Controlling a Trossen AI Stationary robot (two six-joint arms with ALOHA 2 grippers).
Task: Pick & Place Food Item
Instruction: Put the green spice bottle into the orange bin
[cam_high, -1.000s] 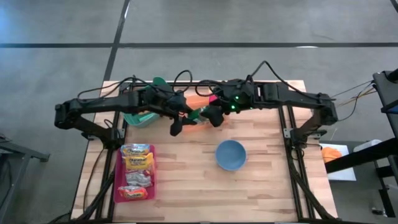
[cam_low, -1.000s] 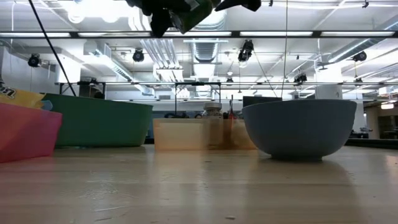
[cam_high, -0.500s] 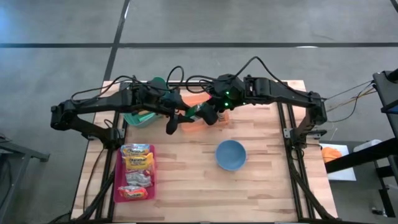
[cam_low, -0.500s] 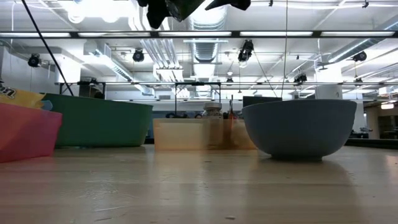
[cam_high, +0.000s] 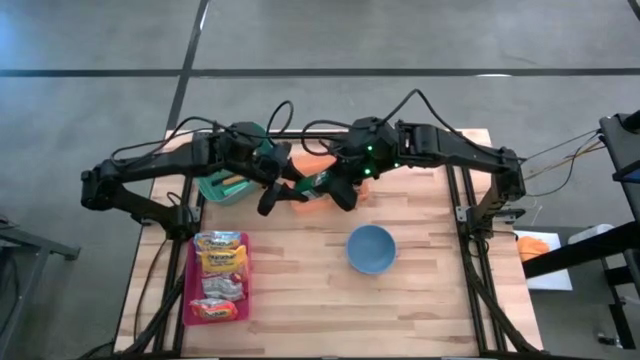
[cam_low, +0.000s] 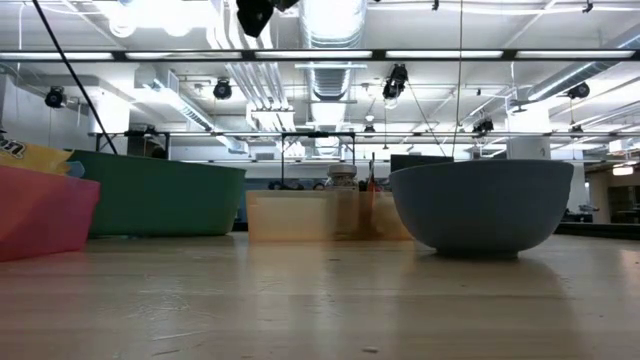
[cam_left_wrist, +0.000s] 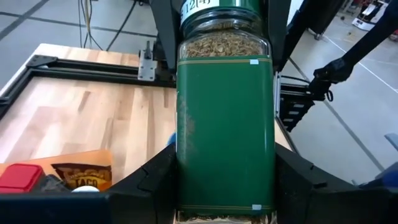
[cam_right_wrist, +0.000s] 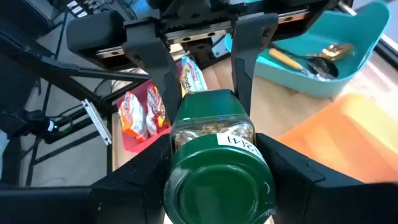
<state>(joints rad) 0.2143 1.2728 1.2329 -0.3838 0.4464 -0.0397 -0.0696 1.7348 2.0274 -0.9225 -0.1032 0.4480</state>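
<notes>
Held aloft over wooden table's (cam_high: 420, 300) far edge. Green-labelled glass spice jar (cam_left_wrist: 225, 124) pinched by left gripper (cam_left_wrist: 224, 180) and right gripper (cam_right_wrist: 214, 155).

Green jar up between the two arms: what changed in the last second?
The right gripper closed its jaws around the lid end of the green jar; a second ago they stood wide. The left gripper kept its hold on the body. Both drifted slightly left. The blue bowl and pink tray stayed put.
</notes>
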